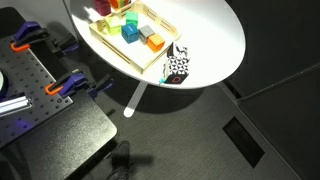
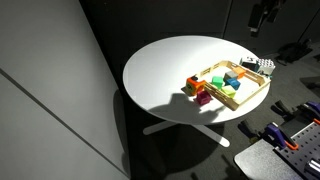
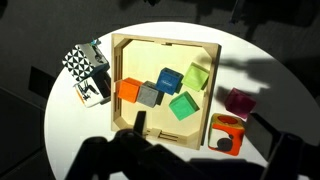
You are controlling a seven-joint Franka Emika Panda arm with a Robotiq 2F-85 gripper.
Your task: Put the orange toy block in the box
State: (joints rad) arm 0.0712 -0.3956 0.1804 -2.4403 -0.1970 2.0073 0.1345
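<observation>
The orange toy block (image 3: 128,90) lies inside the box (image 3: 165,44), a pale wooden tray, at its left side next to a grey block (image 3: 148,96); it also shows in an exterior view (image 1: 155,44). My gripper (image 3: 200,138) hangs high above the tray's near rim. Its dark fingers stand apart at the bottom of the wrist view, open and empty. In an exterior view the gripper (image 2: 262,15) is well above the table. The box shows in both exterior views (image 1: 100,36) (image 2: 250,97).
Blue (image 3: 165,80), light green (image 3: 195,75) and green (image 3: 183,105) blocks share the tray. Outside it stand a magenta block (image 3: 238,102) and a square orange cube (image 3: 227,135). A black-and-white patterned object (image 3: 85,72) lies left of the tray on the round white table (image 3: 270,80).
</observation>
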